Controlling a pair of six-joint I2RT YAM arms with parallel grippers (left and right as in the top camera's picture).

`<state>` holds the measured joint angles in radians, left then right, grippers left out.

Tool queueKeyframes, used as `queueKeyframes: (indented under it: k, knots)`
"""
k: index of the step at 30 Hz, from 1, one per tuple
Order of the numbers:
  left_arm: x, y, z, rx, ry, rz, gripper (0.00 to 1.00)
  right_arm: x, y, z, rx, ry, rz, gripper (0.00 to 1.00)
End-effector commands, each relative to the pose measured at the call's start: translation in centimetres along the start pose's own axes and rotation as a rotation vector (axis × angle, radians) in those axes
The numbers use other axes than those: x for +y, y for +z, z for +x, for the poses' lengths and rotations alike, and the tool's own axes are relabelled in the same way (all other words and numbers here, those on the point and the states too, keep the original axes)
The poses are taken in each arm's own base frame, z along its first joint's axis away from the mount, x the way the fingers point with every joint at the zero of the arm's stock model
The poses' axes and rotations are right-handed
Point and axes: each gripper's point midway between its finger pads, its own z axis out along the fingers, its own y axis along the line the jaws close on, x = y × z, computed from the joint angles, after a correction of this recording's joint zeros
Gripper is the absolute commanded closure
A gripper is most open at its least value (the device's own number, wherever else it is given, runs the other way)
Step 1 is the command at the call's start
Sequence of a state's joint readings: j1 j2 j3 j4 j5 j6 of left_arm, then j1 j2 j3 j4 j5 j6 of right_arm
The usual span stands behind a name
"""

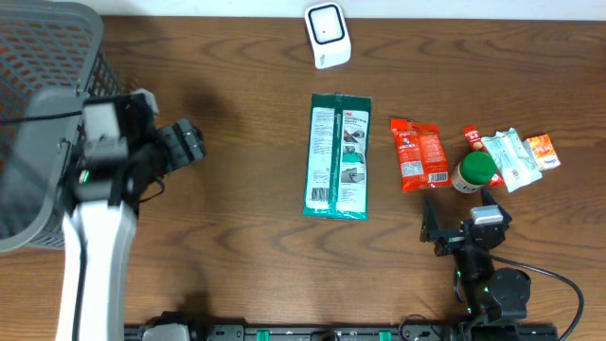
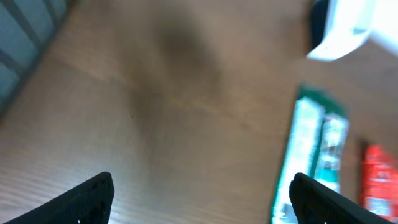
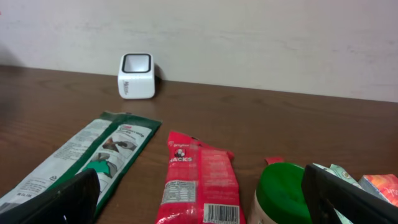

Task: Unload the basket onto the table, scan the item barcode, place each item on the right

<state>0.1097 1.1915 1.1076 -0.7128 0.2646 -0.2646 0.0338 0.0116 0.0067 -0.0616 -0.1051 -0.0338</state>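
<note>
Jaws wide, nothing held

At left, by the grey basket (image 1: 38,66), we see the left gripper (image 1: 187,142) spread and empty. The green packet (image 1: 339,156) lies flat mid-frame, below the white scanner (image 1: 328,36). Lower right, the right gripper (image 1: 456,216) gapes empty below the red packet (image 1: 418,153)

Standing upright: small white scanner (image 1: 327,35). Lying flat, label up, well apart on the scanner's near side: long green packet (image 1: 339,156). Lying further right, barcode showing: red snack packet (image 1: 418,153).

Left wrist view blurred throughout, basket (image 1: 43,43) cut by left edge, green packet (image 3: 281,190) cropped below.
</note>
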Motion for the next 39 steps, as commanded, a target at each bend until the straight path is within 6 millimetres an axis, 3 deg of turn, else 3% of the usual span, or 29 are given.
queueKeyframes:
  k: [1,3,7,11,18,23,27,31,39]
  knots:
    - [-2.2,-6.7,-1.6,-0.204,0.057,0.077,0.09,-0.1,0.0,0.0,-0.002,0.011,0.002,0.01]
    - [-2.6,-11.1,-1.9,-0.346,0.093,0.086,0.09,-0.1,0.0,0.0,-0.002,0.011,0.002,0.01]
    - [-3.7,-17.2,-1.0,-0.525,0.131,0.145,0.09,-0.1,0.0,0.0,-0.002,0.011,0.002,0.01]
    - [-3.8,-19.8,0.3,-0.593,0.145,0.167,0.09,-0.1,0.0,0.0,-0.002,0.011,0.002,0.01]
    - [-2.1,-22.6,6.2,-0.601,0.139,0.152,0.09,-0.1,0.0,0.0,-0.002,0.011,0.002,0.01]
    - [-1.0,-24.8,8.3,-0.695,0.137,0.132,0.09,-0.1,0.0,0.0,-0.002,0.011,0.002,0.01]
    - [-0.6,-25.1,9.6,-0.737,0.145,0.148,0.09,-0.1,0.0,0.0,-0.002,0.011,0.002,0.01]
    - [0.0,-24.0,10.6,-0.737,0.144,0.149,0.09,-0.1,0.0,0.0,-0.002,0.011,0.002,0.01]
    - [1.1,-19.5,11.7,-0.664,0.144,0.144,0.09,-0.1,0.0,0.0,-0.002,0.011,0.002,0.01]
